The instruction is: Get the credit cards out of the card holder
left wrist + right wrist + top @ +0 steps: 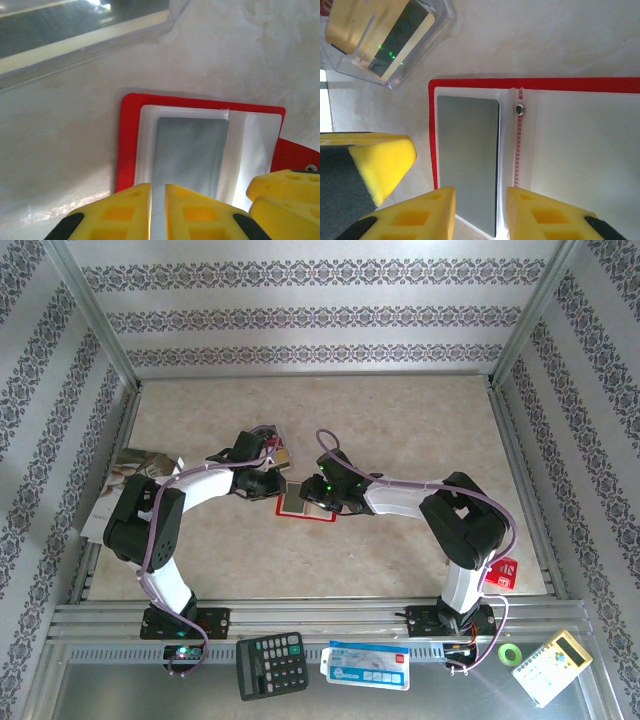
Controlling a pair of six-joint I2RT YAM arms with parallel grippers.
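Card holder: The red card holder [300, 510] [127, 150] [570, 84] lies open and flat near the middle of the bench [400, 420]. Its white pockets face up.
Grey card: A grey card [190, 150] [467, 160] sits in one white pocket at the end of the holder. It lies flat, with the red rim around three sides of the pocket.
Snap: A little round metal snap [519, 108] sits next to the card's pocket, at the top of a line of red stitches.
Left end effector: The left end effector [272, 485] [157, 210] is low over the end of the grey card. Its yellow fingers [382, 160] are almost together, with a thin slit between them. I cannot tell if they pinch anything.
Right end effector: The right end effector [318, 495] [480, 215] is open. One yellow finger is on each side of the grey card's end. Its fingers [285, 192] are just beside the left ones.
Clear box: A clear plastic box [278, 448] [440, 20] stands near the holder, on the side toward the far edge of the bench.
Gold card: A gold card [350, 30] lies inside the clear box.
Other things: A magazine [135, 472] lies at the left edge of the bench. A calculator [272, 664] and a blue-and-white packet [365, 665] lie past the near edge.
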